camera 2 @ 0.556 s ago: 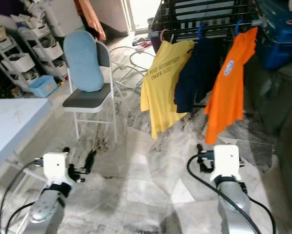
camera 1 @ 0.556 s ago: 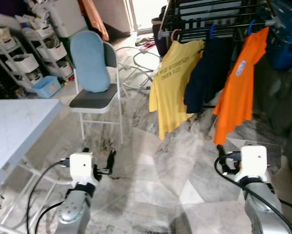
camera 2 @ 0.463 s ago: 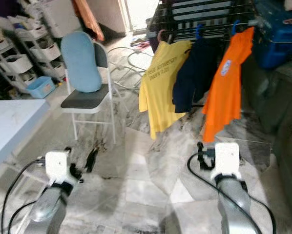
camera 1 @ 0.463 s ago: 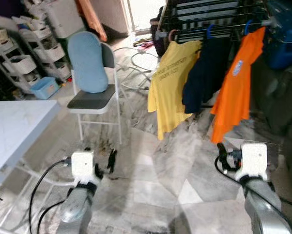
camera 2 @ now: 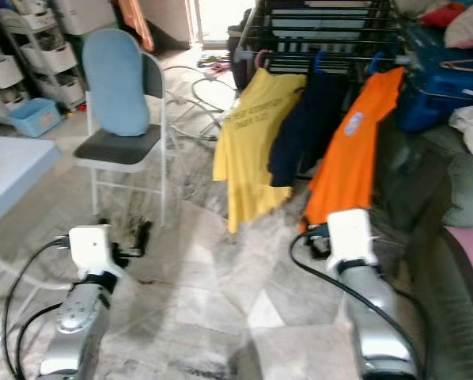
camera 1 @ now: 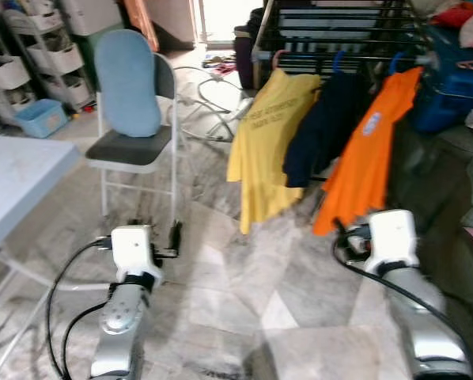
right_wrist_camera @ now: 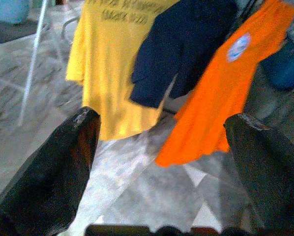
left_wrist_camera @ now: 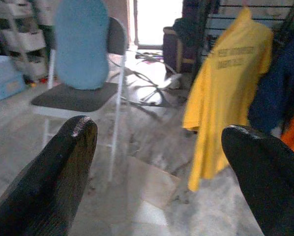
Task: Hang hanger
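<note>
A black drying rack (camera 1: 339,32) stands ahead, slightly to the right. Three shirts hang from it on hangers: a yellow T-shirt (camera 1: 264,150), a navy shirt (camera 1: 319,131) and an orange shirt (camera 1: 363,154). A thin wire hanger (camera 2: 462,67) lies on a blue box at the far right. My left gripper (camera 1: 173,236) is held low over the marble floor, open, nothing between its fingers (left_wrist_camera: 53,172). My right gripper (camera 1: 343,240) hovers just below the orange shirt's hem, open and empty, pointing at the shirts (right_wrist_camera: 161,123).
A folding chair (camera 1: 134,150) with a blue cushion stands to the left of the rack. A white table (camera 1: 15,174) juts in at the left edge. Shelves with bins (camera 1: 39,55) line the back left. A dark sofa (camera 1: 458,198) is on the right. Hoses (camera 1: 213,103) lie on the floor.
The camera has swung right and moved nearer the rack, so the chair and table slid left. Both arms have moved a little, grippers open and empty.
</note>
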Available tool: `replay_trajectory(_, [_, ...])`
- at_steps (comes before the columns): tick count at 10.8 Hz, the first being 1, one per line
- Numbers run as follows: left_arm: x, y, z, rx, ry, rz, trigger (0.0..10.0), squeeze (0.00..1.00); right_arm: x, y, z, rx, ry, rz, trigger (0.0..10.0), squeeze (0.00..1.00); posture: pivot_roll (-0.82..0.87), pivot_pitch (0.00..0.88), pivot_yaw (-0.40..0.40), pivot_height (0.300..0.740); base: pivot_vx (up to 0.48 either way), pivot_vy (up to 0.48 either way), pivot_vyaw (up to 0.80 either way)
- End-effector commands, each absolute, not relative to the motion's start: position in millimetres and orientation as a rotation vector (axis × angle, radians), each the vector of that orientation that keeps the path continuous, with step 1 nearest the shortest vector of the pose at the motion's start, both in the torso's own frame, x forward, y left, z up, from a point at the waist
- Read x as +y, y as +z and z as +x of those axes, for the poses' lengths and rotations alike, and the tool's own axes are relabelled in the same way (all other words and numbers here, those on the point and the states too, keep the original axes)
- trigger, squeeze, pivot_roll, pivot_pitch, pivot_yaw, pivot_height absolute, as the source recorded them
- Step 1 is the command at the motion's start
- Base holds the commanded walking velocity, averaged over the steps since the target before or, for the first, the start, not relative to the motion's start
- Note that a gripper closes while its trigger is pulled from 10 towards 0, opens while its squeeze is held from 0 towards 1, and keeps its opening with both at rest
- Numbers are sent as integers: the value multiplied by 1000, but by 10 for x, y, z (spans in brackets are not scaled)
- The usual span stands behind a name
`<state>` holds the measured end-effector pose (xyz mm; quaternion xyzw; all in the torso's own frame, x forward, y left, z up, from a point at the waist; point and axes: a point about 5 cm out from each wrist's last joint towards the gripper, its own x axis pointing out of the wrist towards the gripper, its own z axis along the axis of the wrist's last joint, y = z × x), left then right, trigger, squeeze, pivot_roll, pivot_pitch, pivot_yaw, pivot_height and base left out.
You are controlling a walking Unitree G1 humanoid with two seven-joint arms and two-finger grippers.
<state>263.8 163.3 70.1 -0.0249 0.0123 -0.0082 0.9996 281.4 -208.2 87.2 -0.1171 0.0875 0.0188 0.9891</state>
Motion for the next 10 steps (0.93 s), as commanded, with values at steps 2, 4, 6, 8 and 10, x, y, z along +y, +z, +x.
replay_trajectory(2, [1683,544,2430,74,47,-55,10000,0,-1989,781,2804,186,64,-213,10000,0,-131,0,62,740,0,0,0])
replay_trajectory(4, [1731,519,2343,71,124,-71,10000,0,-1928,739,2847,201,143,-235,10000,0,-75,0,8,740,0,0,0])
replay_trajectory(6, [1800,546,2333,47,183,-71,10000,0,-1869,822,3083,175,180,-252,10000,0,-21,0,-51,740,0,0,0])
replay_trajectory(8, [1817,603,2343,20,162,-12,10000,0,-1760,932,3199,118,189,-239,10000,0,-5,0,-45,740,0,0,0])
replay_trajectory(10, [1788,710,2410,-20,93,42,10000,0,-1864,889,3096,108,110,-213,10000,0,-32,0,-6,740,0,0,0])
